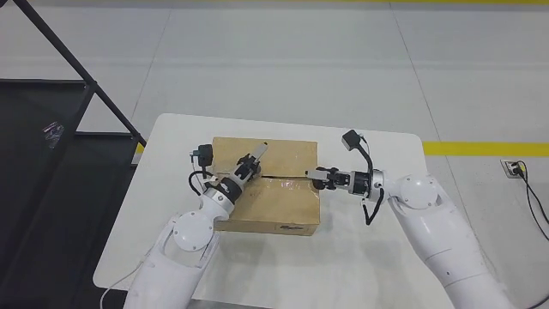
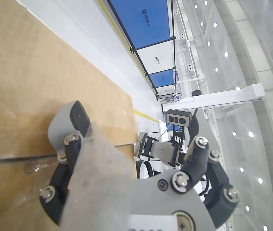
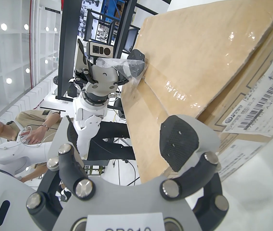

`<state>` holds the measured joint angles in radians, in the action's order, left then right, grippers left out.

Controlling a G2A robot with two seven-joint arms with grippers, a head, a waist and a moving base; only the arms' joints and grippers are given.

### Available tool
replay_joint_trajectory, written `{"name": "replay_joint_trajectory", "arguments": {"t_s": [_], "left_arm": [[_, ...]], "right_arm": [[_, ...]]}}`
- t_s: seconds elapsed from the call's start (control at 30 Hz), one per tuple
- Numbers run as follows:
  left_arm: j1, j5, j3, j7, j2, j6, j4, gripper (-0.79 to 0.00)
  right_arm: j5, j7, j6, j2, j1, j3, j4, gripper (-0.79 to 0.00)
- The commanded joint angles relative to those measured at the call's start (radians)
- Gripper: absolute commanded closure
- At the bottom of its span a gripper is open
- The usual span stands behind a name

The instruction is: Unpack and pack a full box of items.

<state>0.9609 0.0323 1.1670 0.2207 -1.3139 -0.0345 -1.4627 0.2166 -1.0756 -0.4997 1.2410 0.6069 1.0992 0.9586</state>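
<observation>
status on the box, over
Left gripper open on the top seam, clear film scrap between its fingers. Right gripper open at the seam's end. Box flaps down. Nothing in the way.

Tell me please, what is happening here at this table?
A two-armed robot is working on a closed cardboard box that stands on a white table. The left gripper sits on the box top at the middle seam, jaws open, with a piece of clear film, probably tape, clinging to it. The right gripper, also open, is at the seam's end on the other side. The flaps are down, so unpacking has not started yet.
</observation>
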Motion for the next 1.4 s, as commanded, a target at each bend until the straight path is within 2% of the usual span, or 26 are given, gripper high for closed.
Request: {"name": "replay_joint_trajectory", "arguments": {"t_s": [0.0,0.43,1.03,1.37], "left_arm": [[-0.003,0.007,-0.004,0.000,-0.002,-0.002,0.000,-0.785],[-0.029,0.045,-0.039,0.004,-0.014,0.004,0.002,-0.785],[-0.088,0.077,-0.112,0.023,-0.043,0.009,0.035,-0.785],[-0.142,0.073,-0.168,0.013,-0.069,0.017,0.082,-0.785]], "right_arm": [[0.001,0.000,-0.004,-0.001,0.001,0.002,-0.002,-0.785],[0.021,0.002,-0.041,-0.018,0.017,0.039,-0.003,-0.785],[0.050,0.005,-0.067,-0.063,0.107,0.143,0.044,-0.785],[0.066,0.002,-0.083,-0.079,0.133,0.173,0.041,-0.785]]}}
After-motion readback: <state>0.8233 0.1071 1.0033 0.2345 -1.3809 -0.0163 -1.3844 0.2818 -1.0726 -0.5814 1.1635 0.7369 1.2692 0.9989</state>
